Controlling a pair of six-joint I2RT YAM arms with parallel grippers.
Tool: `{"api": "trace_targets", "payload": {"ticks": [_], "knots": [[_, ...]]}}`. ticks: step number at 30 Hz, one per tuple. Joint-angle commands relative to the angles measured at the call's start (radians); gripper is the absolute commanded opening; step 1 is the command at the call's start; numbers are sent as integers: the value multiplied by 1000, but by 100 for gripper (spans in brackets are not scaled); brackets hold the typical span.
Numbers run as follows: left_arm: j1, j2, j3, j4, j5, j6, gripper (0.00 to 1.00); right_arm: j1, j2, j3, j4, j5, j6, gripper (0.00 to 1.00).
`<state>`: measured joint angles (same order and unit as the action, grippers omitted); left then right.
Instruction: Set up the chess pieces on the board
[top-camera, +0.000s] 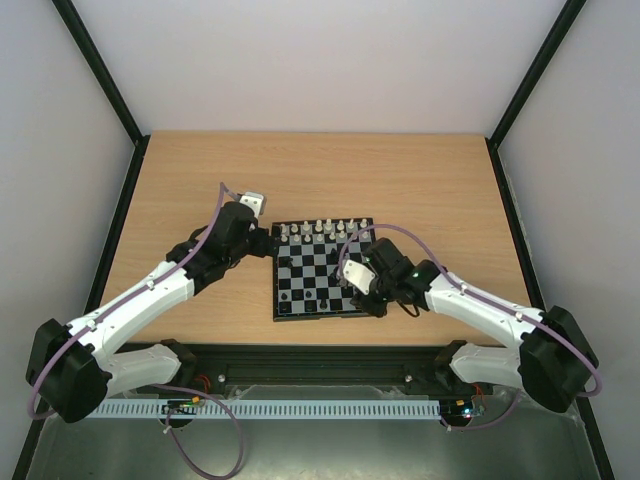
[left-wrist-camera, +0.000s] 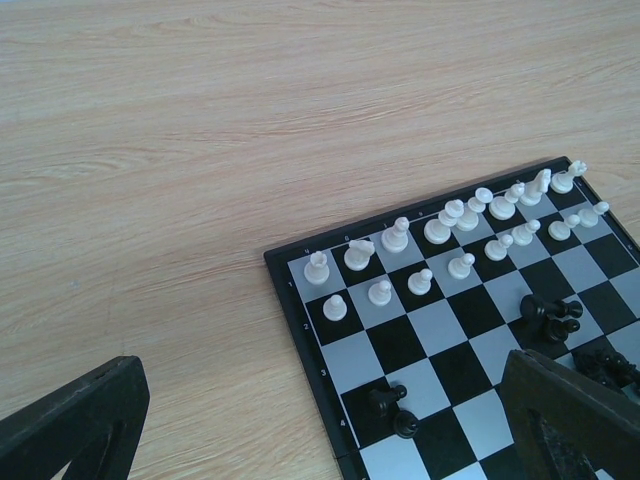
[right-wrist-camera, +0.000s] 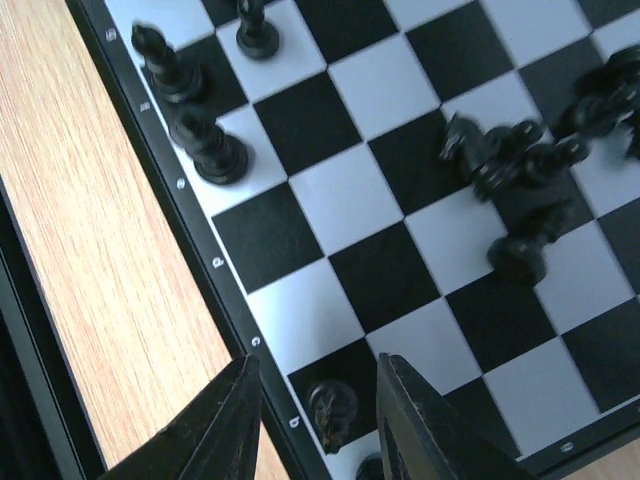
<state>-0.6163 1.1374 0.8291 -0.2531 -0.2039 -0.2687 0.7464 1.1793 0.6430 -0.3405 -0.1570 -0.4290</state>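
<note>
step: setting a black piece (right-wrist-camera: 332, 412) on an edge square of the board (left-wrist-camera: 395, 342), near a corner
right gripper (right-wrist-camera: 318, 385): fingers apart, one on each side of that piece, a gap showing both sides; piece stands upright and free, nothing held
left gripper (top-camera: 268, 244): fingers wide apart, empty, hovering over the table (left-wrist-camera: 200, 150) just off the board's far-left corner
white pieces (left-wrist-camera: 465, 215): standing in two rows along the far edge, look done
black row (right-wrist-camera: 210, 150): a few upright along the same border as the placed piece, row only partly filled
black heap (right-wrist-camera: 505, 155): several tipped over and tangled mid-board, some blurred, count unclear
progress: guess about half; white side set, most of black left
do it well: lift the right gripper straight up, no sideways drift; gaps beside the piece are slim and a brush would topple it
next pick: probably an outer piece of the heap, not the middle of the tangle; close on its thin stem, fingers across it
risk: glossy board, tiny men slide or roll; nudging upright neighbours when lowering into the row
left arm: stay clear of the white rows
</note>
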Motion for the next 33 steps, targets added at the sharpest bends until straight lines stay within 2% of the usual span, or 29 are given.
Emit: {"api": "trace_targets", "payload": {"ticks": [1, 5, 8, 17, 33], "knots": [[5, 7, -1, 0, 4, 13, 99, -5, 9, 60, -29, 9, 45, 34], [5, 8, 0, 0, 4, 13, 99, -8, 69, 78, 65, 178, 88, 34], [5, 10, -1, 0, 7, 13, 99, -11, 122, 98, 107, 243, 97, 40], [5, 13, -1, -4, 13, 13, 99, -11, 277, 184, 104, 256, 162, 44], [5, 18, -1, -11, 14, 13, 99, -96, 437, 250, 35, 194, 241, 40]]}}
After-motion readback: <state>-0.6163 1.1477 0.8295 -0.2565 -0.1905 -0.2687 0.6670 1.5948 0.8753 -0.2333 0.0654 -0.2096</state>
